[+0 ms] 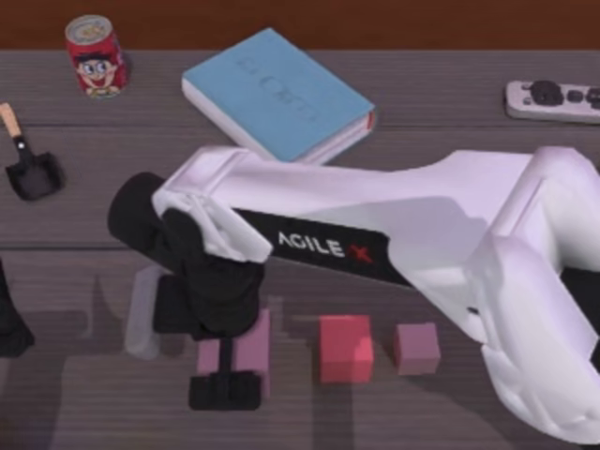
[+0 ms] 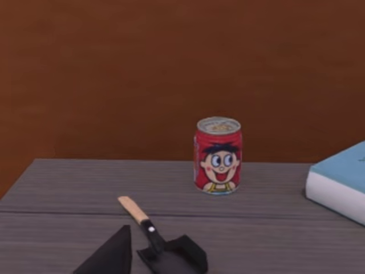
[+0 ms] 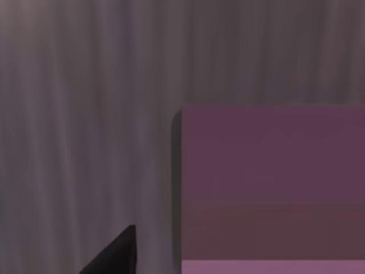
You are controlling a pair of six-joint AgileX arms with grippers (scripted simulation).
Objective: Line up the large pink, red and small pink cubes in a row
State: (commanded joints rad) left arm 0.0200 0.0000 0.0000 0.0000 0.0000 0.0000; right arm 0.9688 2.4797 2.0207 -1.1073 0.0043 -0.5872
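Cubes sit in a near-edge row, large pink cube [image 1: 251, 349] leftmost under my right gripper [image 1: 225, 389], red cube [image 1: 345, 348] next, small pink cube [image 1: 416, 348] last, spaced apart as the lineup needs; whether its fingers grip, I cannot tell.

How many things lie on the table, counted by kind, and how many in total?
Cubes: 3 (large pink cube, red cube, small pink cube)
Drink can: 1
Blue book: 1
Small black shovel: 1
Remote control: 1
Total: 7
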